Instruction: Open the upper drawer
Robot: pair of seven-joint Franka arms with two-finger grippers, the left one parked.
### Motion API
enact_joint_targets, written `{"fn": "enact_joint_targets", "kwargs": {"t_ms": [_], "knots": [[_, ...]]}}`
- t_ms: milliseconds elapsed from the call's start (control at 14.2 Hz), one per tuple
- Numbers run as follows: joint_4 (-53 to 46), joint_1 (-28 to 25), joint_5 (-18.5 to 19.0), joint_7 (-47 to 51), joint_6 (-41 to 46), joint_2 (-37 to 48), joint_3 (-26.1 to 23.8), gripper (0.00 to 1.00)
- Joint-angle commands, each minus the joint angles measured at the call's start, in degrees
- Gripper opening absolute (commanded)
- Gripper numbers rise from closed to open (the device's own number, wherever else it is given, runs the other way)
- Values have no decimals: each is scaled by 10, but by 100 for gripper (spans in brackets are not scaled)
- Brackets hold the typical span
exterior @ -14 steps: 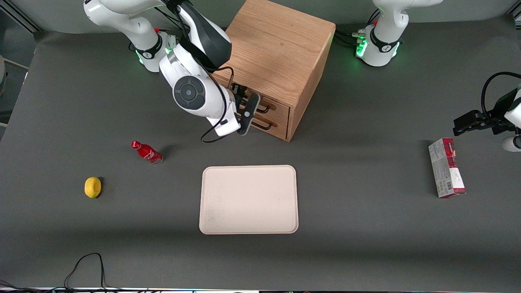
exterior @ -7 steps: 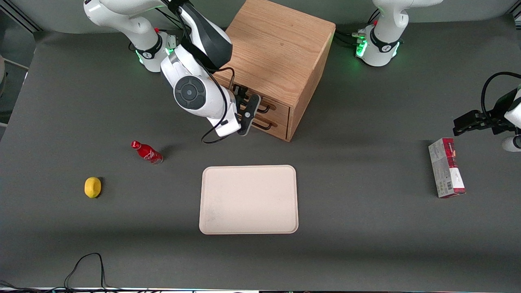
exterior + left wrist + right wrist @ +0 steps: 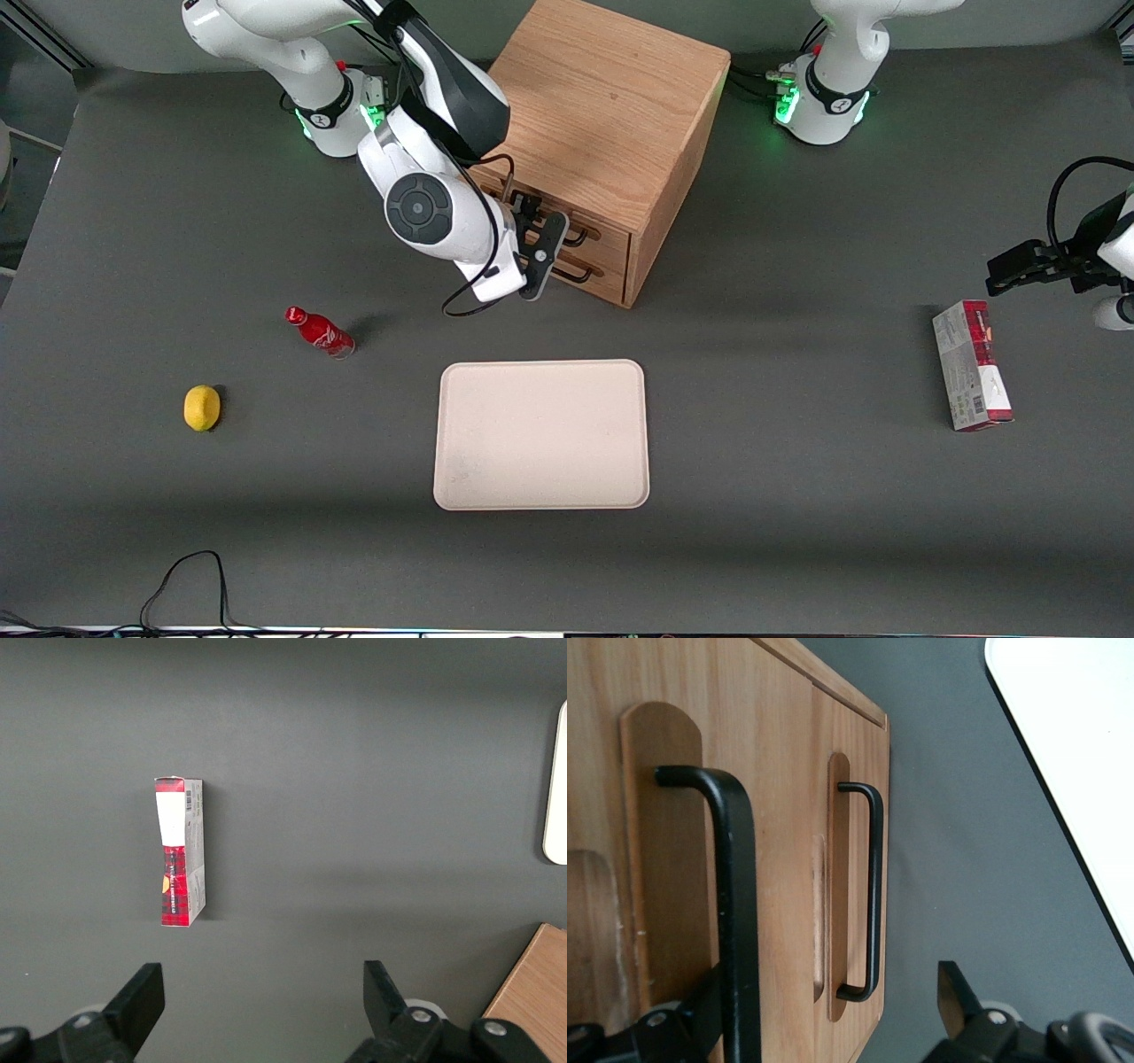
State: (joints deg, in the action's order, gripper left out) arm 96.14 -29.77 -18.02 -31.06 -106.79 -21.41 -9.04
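The wooden cabinet (image 3: 602,97) stands at the back of the table. Its upper drawer (image 3: 609,237) is shut, with its black bar handle (image 3: 578,237) partly hidden by my arm. My right gripper (image 3: 540,252) is open, right in front of the drawer fronts. In the right wrist view the upper drawer's handle (image 3: 735,904) is close and large, just inside one finger (image 3: 709,1001). The other finger (image 3: 952,988) is out past the lower drawer's handle (image 3: 873,895). The gripper (image 3: 830,992) holds nothing. The seam between the two drawers (image 3: 813,815) shows no gap.
A cream tray (image 3: 540,434) lies nearer the front camera than the cabinet. A red bottle (image 3: 319,330) and a lemon (image 3: 202,408) lie toward the working arm's end. A red and white carton (image 3: 971,365) lies toward the parked arm's end, also in the left wrist view (image 3: 182,850).
My right arm has moved slightly down, with the gripper still open. The drawers have not moved.
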Motion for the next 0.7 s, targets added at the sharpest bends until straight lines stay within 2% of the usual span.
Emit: {"fn": "enact_joint_targets", "kwargs": {"t_ms": [0, 634], "knots": [[6, -8, 5, -17, -16, 0, 9, 100], [1, -2, 6, -31, -19, -6, 12, 100]]}}
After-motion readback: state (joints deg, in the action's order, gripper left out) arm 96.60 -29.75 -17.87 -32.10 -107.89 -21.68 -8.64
